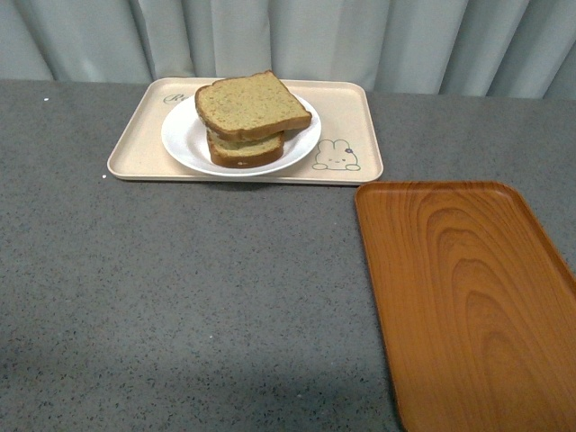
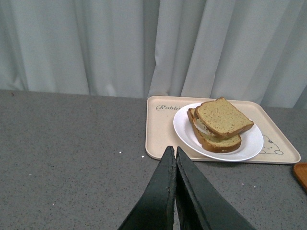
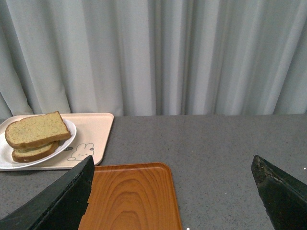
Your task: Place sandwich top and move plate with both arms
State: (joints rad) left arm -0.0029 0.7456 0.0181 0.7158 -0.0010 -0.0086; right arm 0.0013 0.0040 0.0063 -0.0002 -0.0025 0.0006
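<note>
1. On the grey speckled tabletop, far side: beige rabbit-print tray, long axis running left-right, just in front of the pale curtain.
2. White plate sits inside that tray, left of centre; the rabbit drawing is to its right and stays uncovered.
3. Sandwich top lies flat on a lower bread slice, both on the plate. Top slice is skewed relative to the lower one and overhangs it toward the right and rear. Its rounded crown points rear-right in the front view; long axis roughly rear-right to front-left.
4. Left wrist view shows a white layer between the slices, at the stack's open side. Can't tell what it is.
5. Orange wood-grain tray lies near right, long axis front-to-back, its far left corner close to the beige tray's near right corner but not touching. Nothing on it.
6. Nothing stands on the table between the grippers and the plate.
7. Left gripper: fingers pressed together, holding nothing, short of the beige tray.
8. Right gripper: fingers spread wide, empty, above the near end of the orange tray.
9. Neither arm shows in the front view.
</note>
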